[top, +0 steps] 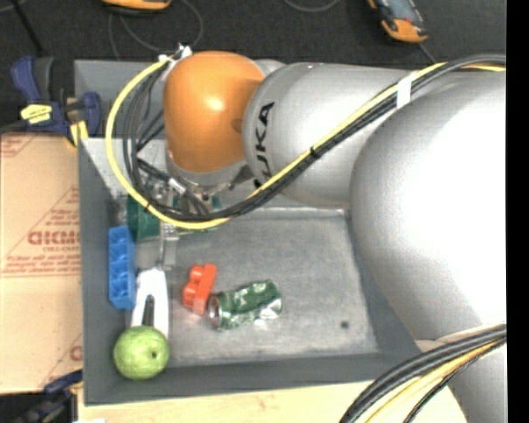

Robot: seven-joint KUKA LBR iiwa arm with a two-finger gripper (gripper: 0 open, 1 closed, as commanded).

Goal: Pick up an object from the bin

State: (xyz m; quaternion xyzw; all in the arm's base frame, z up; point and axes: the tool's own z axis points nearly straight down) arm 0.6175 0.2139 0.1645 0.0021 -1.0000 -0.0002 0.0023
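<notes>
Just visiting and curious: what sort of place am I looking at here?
Probably a robotics lab: a large KUKA arm over a grey metal bin of oddments, such as a green apple and crushed can.

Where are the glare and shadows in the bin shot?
Camera view: a bright highlight sits on the orange wrist cover and a softer sheen on the silver arm; the arm shades the bin floor just beneath it; the green apple and crushed green can lie in even light.
</notes>
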